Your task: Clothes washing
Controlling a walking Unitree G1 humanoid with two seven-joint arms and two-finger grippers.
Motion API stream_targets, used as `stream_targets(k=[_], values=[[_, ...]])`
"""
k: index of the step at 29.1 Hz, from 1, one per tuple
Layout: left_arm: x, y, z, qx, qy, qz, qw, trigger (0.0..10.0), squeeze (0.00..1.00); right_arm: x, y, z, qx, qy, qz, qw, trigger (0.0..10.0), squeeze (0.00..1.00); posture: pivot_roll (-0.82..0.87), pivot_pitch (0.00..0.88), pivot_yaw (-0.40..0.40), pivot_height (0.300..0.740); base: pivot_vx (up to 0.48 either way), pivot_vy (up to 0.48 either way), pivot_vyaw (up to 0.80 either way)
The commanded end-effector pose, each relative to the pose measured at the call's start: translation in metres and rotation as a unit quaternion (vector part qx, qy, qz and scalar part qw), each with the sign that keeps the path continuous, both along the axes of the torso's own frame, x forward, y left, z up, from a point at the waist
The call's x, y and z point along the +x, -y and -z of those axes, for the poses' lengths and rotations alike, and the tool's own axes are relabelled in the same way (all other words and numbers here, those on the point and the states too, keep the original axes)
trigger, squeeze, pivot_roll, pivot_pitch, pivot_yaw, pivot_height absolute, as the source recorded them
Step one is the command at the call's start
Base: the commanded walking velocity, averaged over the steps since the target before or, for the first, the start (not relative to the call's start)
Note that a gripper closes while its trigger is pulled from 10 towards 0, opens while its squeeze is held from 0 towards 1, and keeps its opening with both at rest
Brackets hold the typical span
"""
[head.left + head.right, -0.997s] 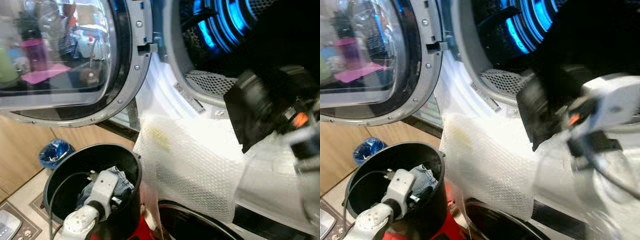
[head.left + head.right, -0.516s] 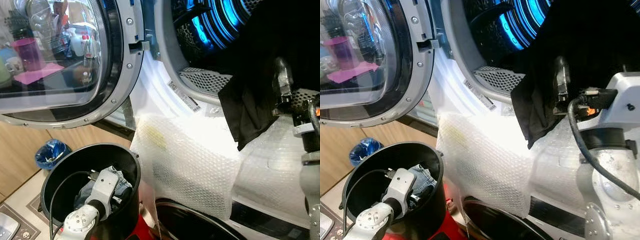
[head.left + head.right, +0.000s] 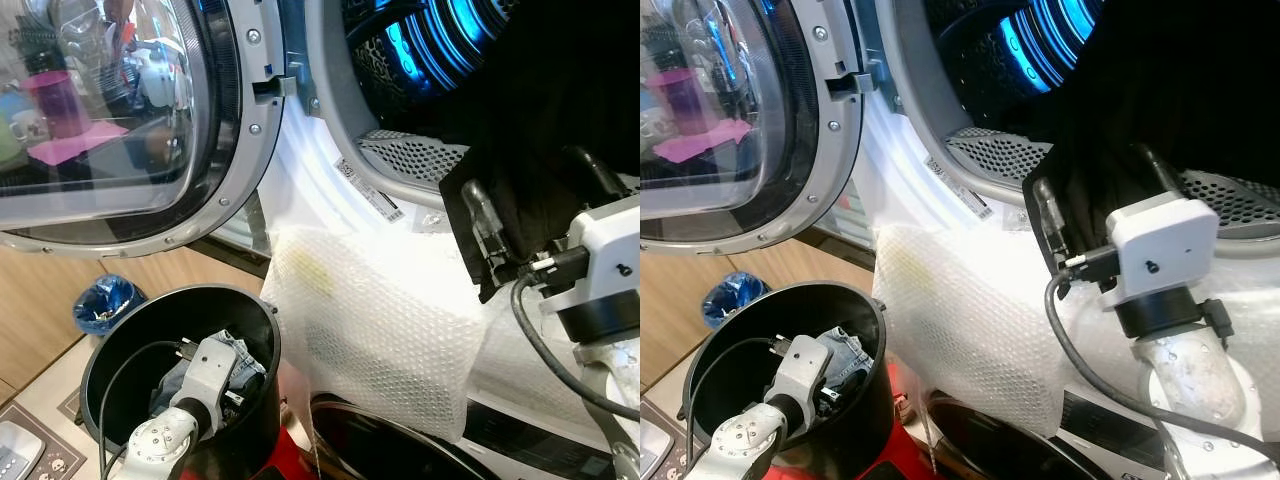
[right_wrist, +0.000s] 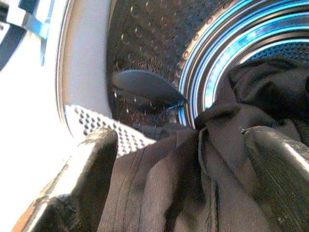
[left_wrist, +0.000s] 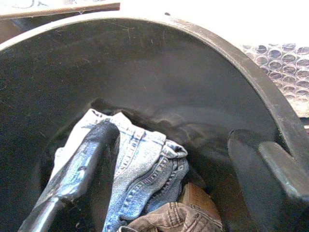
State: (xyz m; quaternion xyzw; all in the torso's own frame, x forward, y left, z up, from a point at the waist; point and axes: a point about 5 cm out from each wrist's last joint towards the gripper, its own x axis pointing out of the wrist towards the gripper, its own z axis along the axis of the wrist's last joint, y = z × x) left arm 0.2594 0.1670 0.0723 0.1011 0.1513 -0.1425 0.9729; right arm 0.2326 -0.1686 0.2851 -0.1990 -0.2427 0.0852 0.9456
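- Your right gripper is reaching at the mouth of the washer drum; its fingers are standing spread wide on either side of the black garment, with cloth lying between them; you cannot tell whether they are actually gripping it.
- The black garment is hanging over the drum's lower rim, part inside, part drooping onto the bubble wrap covering the machine front.
- Your left gripper is sitting down inside the black bucket; fingers parted, holding nothing; one is resting on the blue jeans.
- The washer door is standing open on your left.
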Motion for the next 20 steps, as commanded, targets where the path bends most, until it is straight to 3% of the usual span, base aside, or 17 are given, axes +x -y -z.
stream_targets(k=[1,8,9,10,11,20], values=[[0.0,-0.001,0.002,-0.003,-0.006,0.001,1.0,10.0,0.0,-0.002,-0.004,0.002,-0.016,0.003,-0.009,1.0,10.0,0.0,-0.13,0.072,0.087,0.74,0.0,0.0,0.0],[-0.001,0.0,0.002,-0.003,-0.006,0.001,1.0,10.0,0.0,0.003,0.0,0.01,-0.055,-0.004,0.029,0.998,10.0,0.0,-0.13,0.075,0.084,0.74,0.0,0.0,0.0],[-0.002,0.0,0.002,-0.003,-0.006,0.001,1.0,10.0,0.0,0.004,0.002,0.01,-0.055,-0.003,0.037,0.998,7.6,0.0,-0.13,0.075,0.083,0.74,0.0,0.0,0.0],[-0.002,0.001,0.003,-0.003,-0.006,0.001,1.0,10.0,0.0,0.004,0.002,0.01,-0.051,-0.004,0.037,0.998,7.6,0.0,-0.13,0.075,0.083,0.74,0.0,0.0,0.0],[-0.002,0.001,0.002,-0.003,-0.006,0.001,1.0,10.0,0.0,0.005,0.003,0.01,-0.05,-0.004,0.04,0.998,0.0,0.0,-0.13,0.075,0.082,0.74,0.0,0.0,0.0],[-0.003,0.001,0.003,-0.002,-0.007,0.0,1.0,10.0,0.0,0.009,0.004,0.009,-0.055,-0.001,0.049,0.997,0.0,0.0,-0.13,0.077,0.08,0.74,0.0,0.0,0.0]])
